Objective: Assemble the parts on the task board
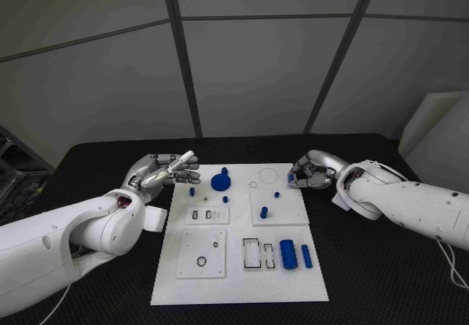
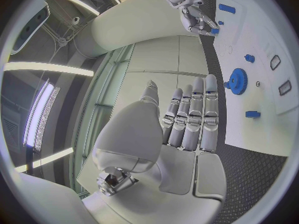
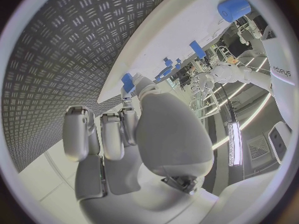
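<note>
Fingers on my left hand (image 1: pixel 164 169) were stretched out straight and side by side, with nothing in them; I read that hand as empty, raised well above the task board's (image 1: pixel 239 284) far left corner. From the left wrist camera the same fingers (image 2: pixel 193 115) lay flat and parallel, clear of the board.

My right hand (image 1: pixel 314 170) sat at the board's far right edge, its fingers curled in around a small blue part (image 1: pixel 291 178). The right wrist camera showed that part (image 3: pixel 127 80) pinched at the fingertips just at the board's edge.

On the white board, which lay in the middle of the black surface (image 1: pixel 391 271), I saw a blue gear (image 1: pixel 221 181) near the far edge, left of centre, with a small blue peg (image 1: pixel 192 191) just beside it toward the left edge. A blue pin (image 1: pixel 263 212) stood in the plate right of centre. Toward the near right corner, a thick blue cylinder (image 1: pixel 289 254) lay next to a slimmer blue bar (image 1: pixel 307 255), the two side by side and not quite touching. Black-outlined round holes marked the near left plate.
</note>
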